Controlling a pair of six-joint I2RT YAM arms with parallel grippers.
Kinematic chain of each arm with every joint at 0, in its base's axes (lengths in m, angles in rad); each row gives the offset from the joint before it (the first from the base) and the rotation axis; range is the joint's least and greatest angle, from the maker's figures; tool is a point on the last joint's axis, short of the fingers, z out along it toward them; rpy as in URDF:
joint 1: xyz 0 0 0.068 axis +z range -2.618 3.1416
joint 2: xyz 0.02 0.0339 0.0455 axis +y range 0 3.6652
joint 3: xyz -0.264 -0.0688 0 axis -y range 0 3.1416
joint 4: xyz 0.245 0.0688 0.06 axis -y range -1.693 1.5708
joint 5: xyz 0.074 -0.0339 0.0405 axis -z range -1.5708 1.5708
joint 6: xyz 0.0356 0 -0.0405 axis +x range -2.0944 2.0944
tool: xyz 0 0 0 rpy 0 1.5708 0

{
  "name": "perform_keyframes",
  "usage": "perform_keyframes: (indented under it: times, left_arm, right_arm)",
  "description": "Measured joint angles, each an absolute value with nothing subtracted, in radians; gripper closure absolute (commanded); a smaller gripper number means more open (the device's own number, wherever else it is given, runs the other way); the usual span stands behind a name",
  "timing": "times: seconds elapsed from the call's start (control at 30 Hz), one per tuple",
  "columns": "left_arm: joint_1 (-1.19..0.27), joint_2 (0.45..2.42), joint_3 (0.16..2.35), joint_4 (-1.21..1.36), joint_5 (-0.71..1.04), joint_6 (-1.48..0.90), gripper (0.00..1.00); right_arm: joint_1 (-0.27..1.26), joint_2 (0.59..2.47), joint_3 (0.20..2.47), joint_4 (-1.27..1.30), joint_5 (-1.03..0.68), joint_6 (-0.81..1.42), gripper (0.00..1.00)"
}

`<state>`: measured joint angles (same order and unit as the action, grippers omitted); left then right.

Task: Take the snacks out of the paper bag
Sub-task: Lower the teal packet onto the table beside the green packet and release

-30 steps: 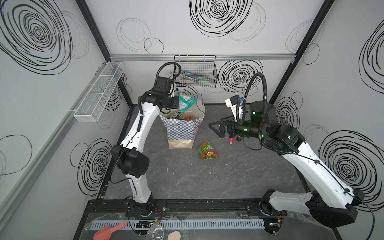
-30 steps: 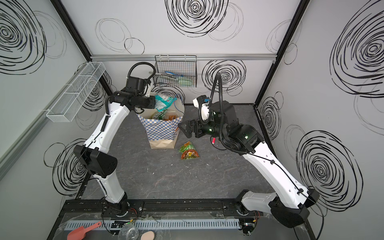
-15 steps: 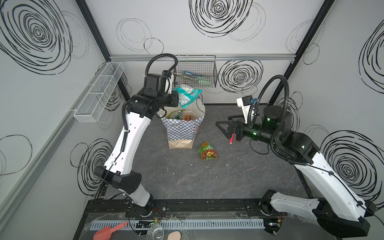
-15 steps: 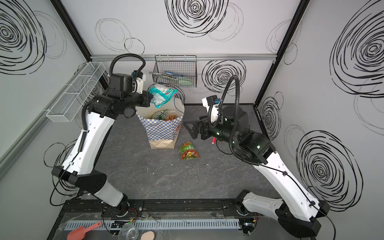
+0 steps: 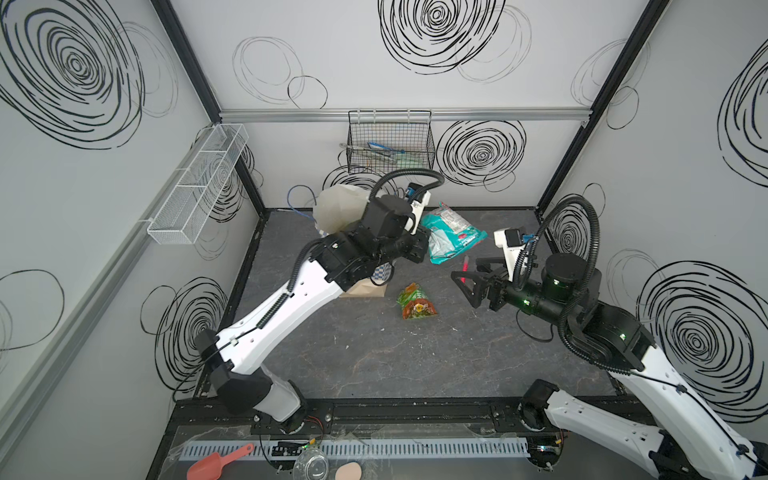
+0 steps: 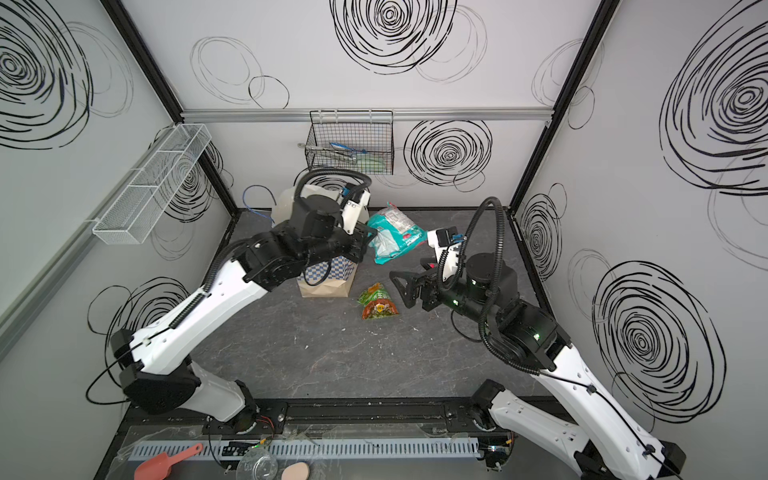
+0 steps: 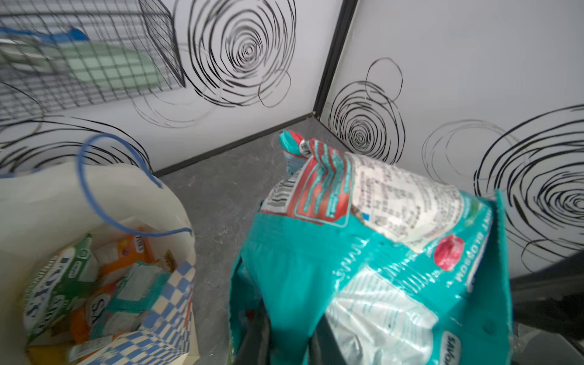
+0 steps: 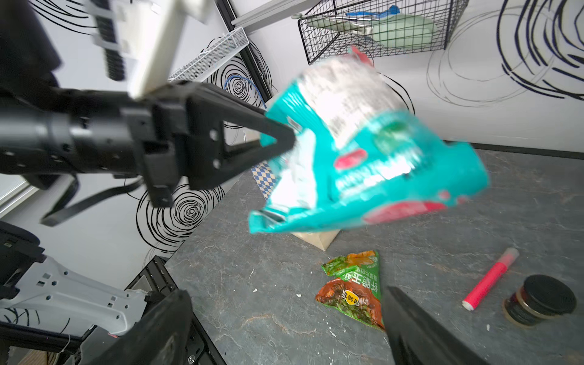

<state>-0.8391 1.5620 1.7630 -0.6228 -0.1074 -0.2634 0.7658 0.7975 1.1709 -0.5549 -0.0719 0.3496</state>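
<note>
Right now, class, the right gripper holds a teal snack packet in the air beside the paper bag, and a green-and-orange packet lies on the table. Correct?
No: the left gripper holds the teal snack packet, its jaws pinching the edge in the right wrist view. As stated, it hangs beside the paper bag, and the green-and-orange packet lies on the table.

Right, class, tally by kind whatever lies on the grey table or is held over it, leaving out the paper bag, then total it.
Snack packets: 2 (teal packet held in the air, green-orange packet on the table)
Marker: 1
Jar: 1
Total: 4
</note>
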Motion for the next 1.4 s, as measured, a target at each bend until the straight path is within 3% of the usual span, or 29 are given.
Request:
perform_keyframes:
  times: [0.53, 0.93, 1.17, 1.4]
  left_arm:
    - [-0.903, 1.818, 1.416, -0.421, -0.13, -0.305, 1.0]
    - [-0.962, 1.943, 1.387, -0.282, -0.082, -0.31, 0.98]
    - [-0.95, 1.996, 1.38, -0.282, -0.068, -0.308, 0.79]
    - [-0.948, 1.974, 1.37, -0.271, -0.056, -0.304, 0.54]
  right_arm:
    - [0.766, 0.624, 0.978, -0.681, 0.048, 0.43, 0.03]
    - [0.766, 0.603, 0.811, -0.698, 0.098, 0.448, 0.03]
    - [0.766, 0.564, 0.77, -0.697, 0.085, 0.471, 0.03]
    - [0.766, 0.564, 0.769, -0.696, 0.078, 0.479, 0.03]
